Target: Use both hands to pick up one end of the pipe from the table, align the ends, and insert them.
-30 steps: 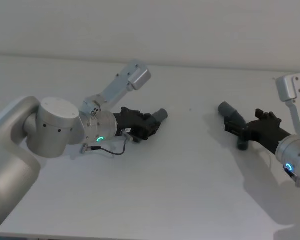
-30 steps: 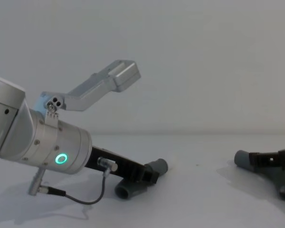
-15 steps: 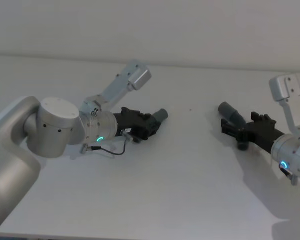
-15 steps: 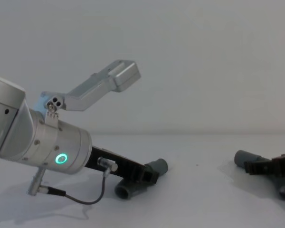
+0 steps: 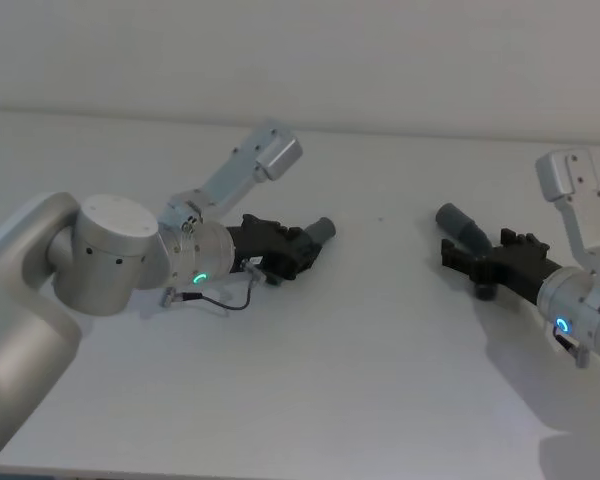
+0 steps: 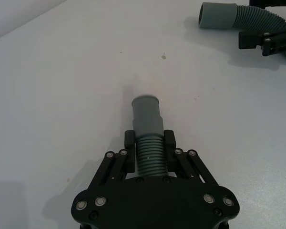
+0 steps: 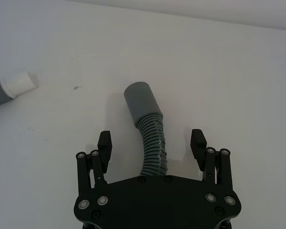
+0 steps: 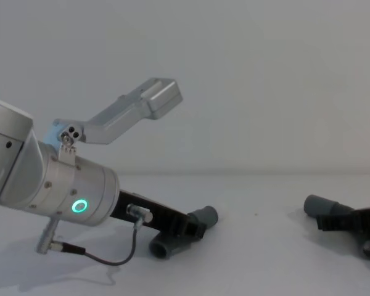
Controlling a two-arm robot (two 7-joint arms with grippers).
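Left wrist view: ribbed grey pipe (image 6: 148, 136)

We see the left black plastic two-finger hand (image 6: 149, 143) reaching forward and toward the middle, tilted downward, its fingers (image 6: 129, 143) drawn in close together. Behind it we note the left silver cylindrical wrist (image 8: 74, 191) with a glowing green ring, carried on a bulky silver arm joint (image 5: 110, 255). The right black plastic two-finger hand (image 7: 151, 140) points inward from the right edge, its fingers spread wide apart, on a right silver wrist (image 5: 585, 315) with a lit ring
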